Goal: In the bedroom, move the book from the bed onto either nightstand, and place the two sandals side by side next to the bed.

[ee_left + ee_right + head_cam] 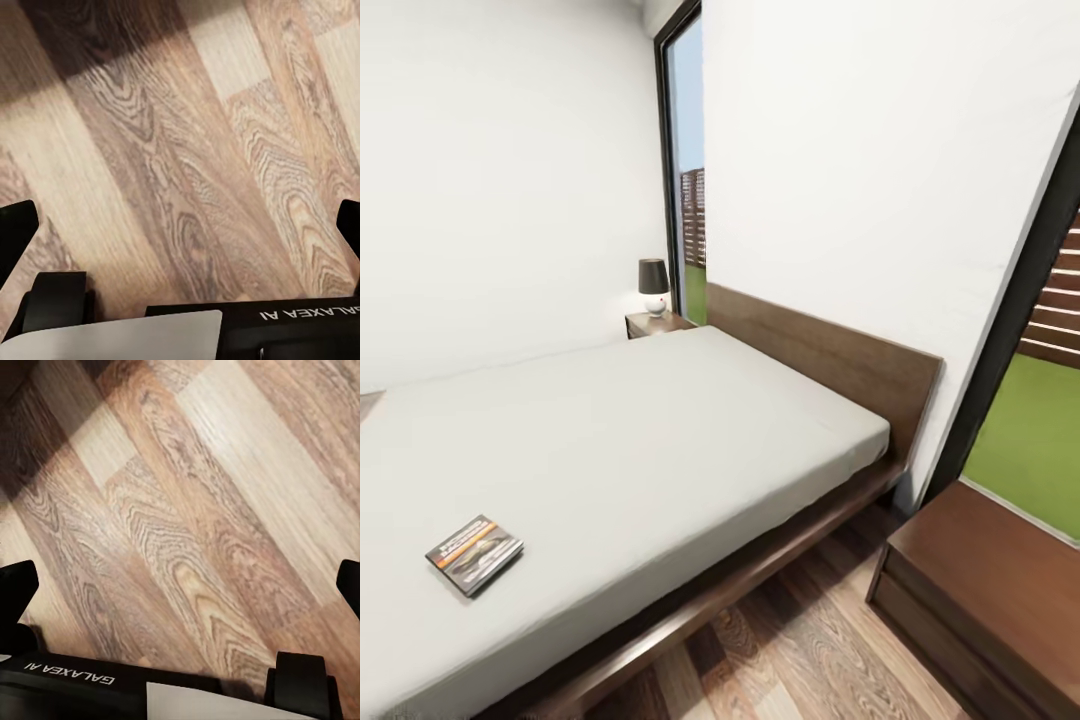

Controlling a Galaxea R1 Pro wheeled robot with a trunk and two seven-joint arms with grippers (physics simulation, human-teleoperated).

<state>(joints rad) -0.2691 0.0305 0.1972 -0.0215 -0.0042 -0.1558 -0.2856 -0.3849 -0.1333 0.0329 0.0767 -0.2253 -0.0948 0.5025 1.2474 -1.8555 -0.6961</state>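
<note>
The book (474,553), dark with an orange band and a car picture, lies flat on the off-white mattress of the bed (660,440), near its front left part. The nightstand (655,323) with a dark-shaded lamp (653,286) stands at the bed's far side, by the headboard (830,365). The two sandals are out of view. In the left wrist view, my left gripper (180,232) hangs open over bare wood floor, fingertips (16,232) far apart. My right gripper (180,589) is also open above the floor planks, nothing between its fingertips (15,589).
A lampless dark wooden cabinet (990,590) stands at the near right, beside the bed's head end. A strip of wood floor (800,650) runs between it and the bed frame. Tall dark-framed windows (685,170) flank the headboard wall.
</note>
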